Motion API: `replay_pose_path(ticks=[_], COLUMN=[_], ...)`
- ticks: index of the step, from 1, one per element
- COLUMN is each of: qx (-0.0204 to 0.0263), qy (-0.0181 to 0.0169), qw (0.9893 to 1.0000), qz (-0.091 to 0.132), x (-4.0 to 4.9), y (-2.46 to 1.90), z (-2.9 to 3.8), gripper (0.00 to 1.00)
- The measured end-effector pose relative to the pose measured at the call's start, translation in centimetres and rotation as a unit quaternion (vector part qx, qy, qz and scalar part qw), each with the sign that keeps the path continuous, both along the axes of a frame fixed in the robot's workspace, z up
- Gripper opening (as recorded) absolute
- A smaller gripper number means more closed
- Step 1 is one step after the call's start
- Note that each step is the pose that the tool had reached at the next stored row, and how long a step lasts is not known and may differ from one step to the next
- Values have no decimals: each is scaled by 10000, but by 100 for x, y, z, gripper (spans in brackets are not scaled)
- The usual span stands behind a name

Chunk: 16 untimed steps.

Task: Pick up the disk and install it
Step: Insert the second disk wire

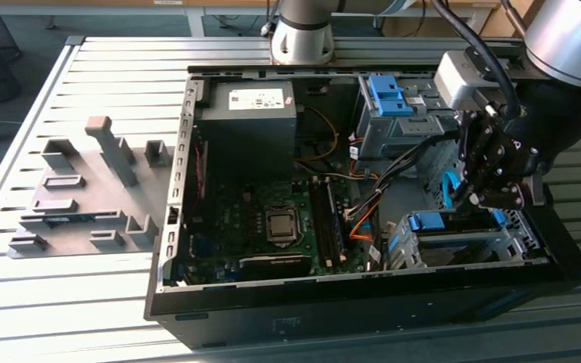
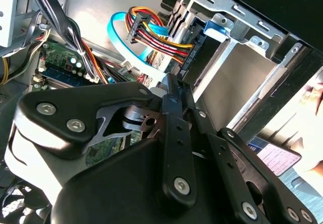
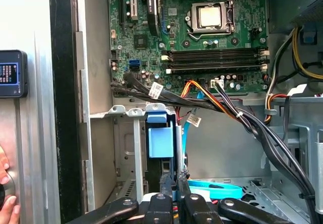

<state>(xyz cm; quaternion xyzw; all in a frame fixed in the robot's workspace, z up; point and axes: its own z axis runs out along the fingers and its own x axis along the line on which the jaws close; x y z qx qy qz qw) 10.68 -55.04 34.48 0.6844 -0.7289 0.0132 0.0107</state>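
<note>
one computer case [image 1: 169, 302], two drive cages [image 1: 396, 125] (blue-tabbed)

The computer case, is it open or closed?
Open. The computer case has no side cover, so the green circuit board and cables show inside.

Black claw [image 1: 495, 198] linkages with silver screws, grey arm [image 1: 571, 34], black cable [image 1: 477, 38].

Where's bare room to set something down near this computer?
Free: slatted table between the grey fixture block and the open case, and the slats beyond that block. Crowded: inside the case, where cables cross between motherboard and drive cage, under the claw.
</note>
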Motion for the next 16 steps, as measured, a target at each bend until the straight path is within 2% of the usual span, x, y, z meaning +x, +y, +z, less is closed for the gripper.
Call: replay_pose_path(ticks=[5,11,16], qx=[55,59,63], qy=[15,46,47], qw=[10000,10000,10000], qz=[-7,-8,-8], x=[16,26,30], y=[-24,-38,-50], z=[-13,-26,-35], gripper=[16,16,16])
